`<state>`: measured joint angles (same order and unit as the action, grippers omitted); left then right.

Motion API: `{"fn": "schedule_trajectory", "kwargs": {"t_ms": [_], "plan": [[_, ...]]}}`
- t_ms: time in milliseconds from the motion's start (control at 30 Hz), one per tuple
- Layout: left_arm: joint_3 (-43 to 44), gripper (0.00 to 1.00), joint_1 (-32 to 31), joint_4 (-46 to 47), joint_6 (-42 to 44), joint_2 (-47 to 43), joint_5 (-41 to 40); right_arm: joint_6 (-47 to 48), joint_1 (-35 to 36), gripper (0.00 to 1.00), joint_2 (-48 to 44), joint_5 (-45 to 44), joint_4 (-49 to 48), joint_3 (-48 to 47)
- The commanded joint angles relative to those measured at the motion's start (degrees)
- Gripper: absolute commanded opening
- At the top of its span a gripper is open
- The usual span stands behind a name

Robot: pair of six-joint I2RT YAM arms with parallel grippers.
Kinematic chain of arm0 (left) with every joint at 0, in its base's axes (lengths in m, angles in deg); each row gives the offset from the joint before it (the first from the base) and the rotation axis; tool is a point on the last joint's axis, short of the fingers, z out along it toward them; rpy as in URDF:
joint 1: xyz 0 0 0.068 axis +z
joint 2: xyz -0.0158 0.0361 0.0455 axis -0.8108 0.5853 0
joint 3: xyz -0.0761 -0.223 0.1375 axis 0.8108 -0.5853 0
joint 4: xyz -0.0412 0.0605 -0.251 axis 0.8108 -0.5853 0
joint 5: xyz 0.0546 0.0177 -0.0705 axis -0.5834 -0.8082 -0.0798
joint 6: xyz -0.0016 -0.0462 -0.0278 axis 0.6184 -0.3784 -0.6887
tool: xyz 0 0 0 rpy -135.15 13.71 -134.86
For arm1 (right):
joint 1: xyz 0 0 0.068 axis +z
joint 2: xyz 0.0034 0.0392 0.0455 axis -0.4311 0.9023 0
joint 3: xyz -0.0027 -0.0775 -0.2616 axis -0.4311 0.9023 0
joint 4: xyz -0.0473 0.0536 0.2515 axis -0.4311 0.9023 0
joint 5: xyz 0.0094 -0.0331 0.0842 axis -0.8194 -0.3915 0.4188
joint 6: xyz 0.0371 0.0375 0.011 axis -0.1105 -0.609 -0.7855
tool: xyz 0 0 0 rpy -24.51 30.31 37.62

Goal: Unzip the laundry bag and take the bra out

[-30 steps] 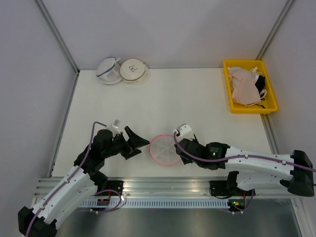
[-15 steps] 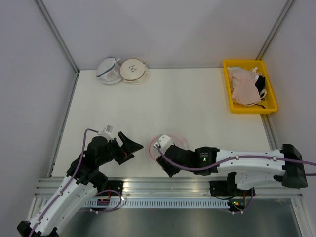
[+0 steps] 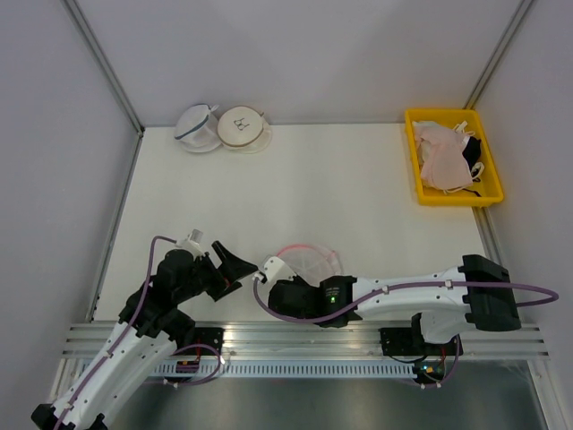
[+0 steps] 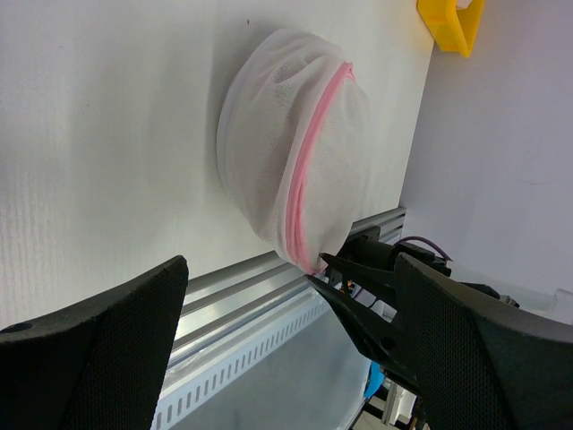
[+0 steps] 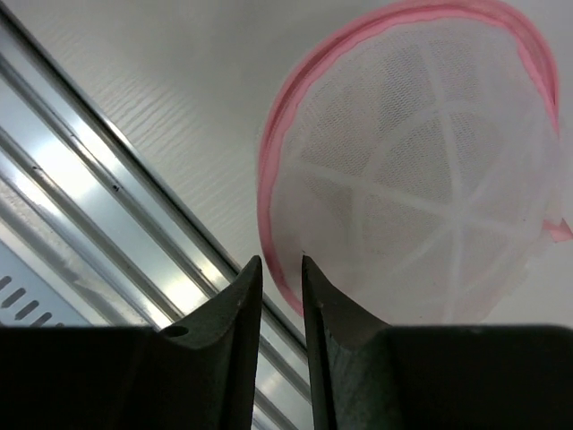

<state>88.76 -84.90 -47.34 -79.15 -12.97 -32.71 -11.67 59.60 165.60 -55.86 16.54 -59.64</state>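
Observation:
The laundry bag [image 3: 312,258] is a white mesh dome with a pink rim, near the table's front edge. It lies on the table, its spoked face up. My right gripper [image 5: 279,260] reaches in from the rail side, its narrow jaws closed around the pink rim. From above, the right gripper [image 3: 288,276] sits at the bag's near left edge. My left gripper [image 3: 240,267] stands wide open just left of the bag, touching nothing [image 4: 291,296]. The bra is hidden.
Two other mesh pouches [image 3: 199,128] [image 3: 243,127] lie at the back left. A yellow bin [image 3: 419,184] with pale and dark garments stands at the back right. The aluminium rail [image 3: 295,333] runs along the near edge, just in front of the bag.
My right arm has swung left along the front edge and its jaws have narrowed onto the bag's rim. The bag still lies on the table, shifted slightly. The left arm drew back slightly.

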Motion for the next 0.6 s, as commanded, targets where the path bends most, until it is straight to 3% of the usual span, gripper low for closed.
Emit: {"fn": "schedule_trajectory", "kwargs": {"t_ms": [0, 100, 300, 400, 567], "plan": [[1.6, 0.99, 0.2, -0.5, 1.7, -0.5, -0.6, 0.0, 0.5, 0.29, 1.9, -5.4, 1.7, -2.5], [1.7, 0.99, 0.2, -0.7, 1.6, -0.6, -0.6, -0.1, 0.5, 0.26, 2.7, -6.3, 1.6, -2.5], [1.7, 0.99, 0.2, -0.9, 1.5, -1.0, -0.5, -0.8, 0.5, 0.0, 2.1, -8.7, 2.3, -2.6], [1.7, 0.99, 0.2, -0.9, 1.4, -1.0, -0.3, -1.1, 0.5, 0.01, 0.5, -9.0, 2.5, -2.7], [1.8, 1.0, 0.2, 0.0, 1.7, -0.8, 0.7, -2.9, 0.5, 0.01, -10.0, -10.5, -0.3, -1.3]]}}
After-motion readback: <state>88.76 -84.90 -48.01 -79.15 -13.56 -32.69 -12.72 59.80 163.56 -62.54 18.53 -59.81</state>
